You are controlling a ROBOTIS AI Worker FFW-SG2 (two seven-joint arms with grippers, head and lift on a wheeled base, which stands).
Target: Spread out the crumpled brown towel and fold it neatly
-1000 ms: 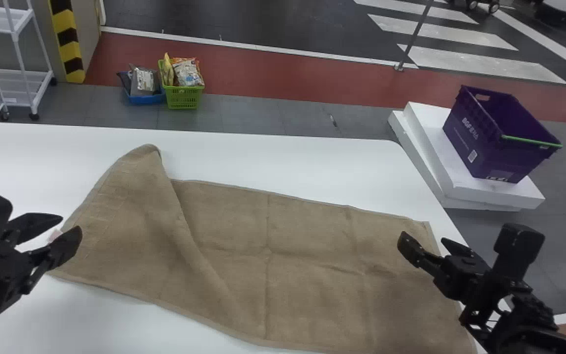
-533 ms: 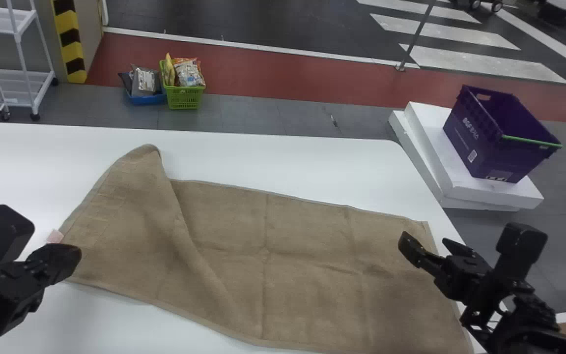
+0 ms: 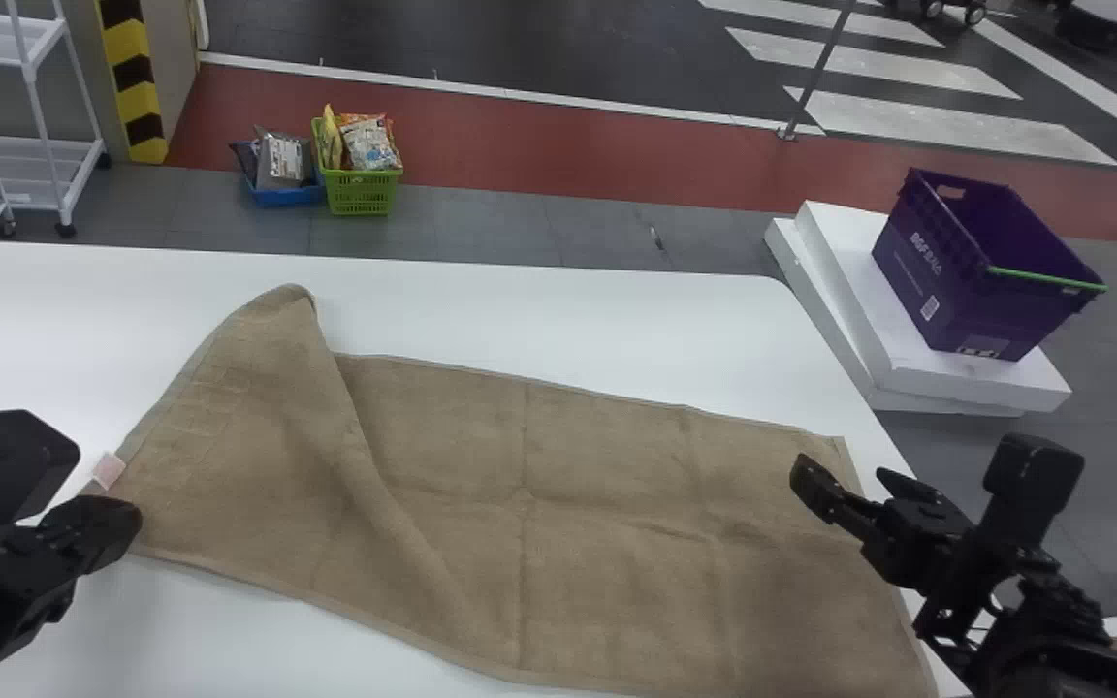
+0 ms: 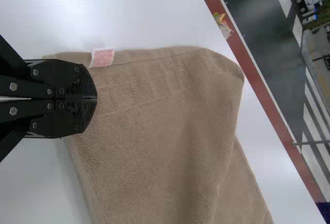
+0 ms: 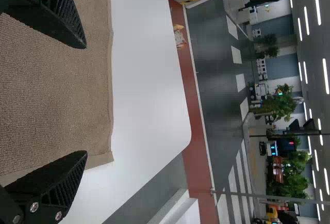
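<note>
The brown towel [image 3: 607, 543] lies mostly spread on the white table, its left part folded over at a slant, with a raised peak at the far left. My left gripper [image 3: 130, 523] is at the towel's left corner, just nearer than the small white tag [image 3: 108, 470]. In the left wrist view, the gripper [image 4: 97, 98] has its fingers together on the towel [image 4: 149, 115], beside the tag [image 4: 102, 57]; the pinched corner is hidden beneath them. My right gripper [image 3: 842, 477] is parked over the towel's right end. In the right wrist view, the gripper [image 5: 86, 102] stands open above the towel [image 5: 51, 90].
The white table [image 3: 539, 301] ends in a rounded far right corner. Beyond it, a purple crate [image 3: 966, 271] stands on white blocks [image 3: 869, 320]. Green [image 3: 362, 192] and blue [image 3: 287, 194] baskets with packets sit on the floor, and a white rack [image 3: 40, 174] stands at the far left.
My left gripper has turned, come down and shut at the towel's left corner, uncovering the tag. The right gripper has barely moved, and the towel's main shape is the same.
</note>
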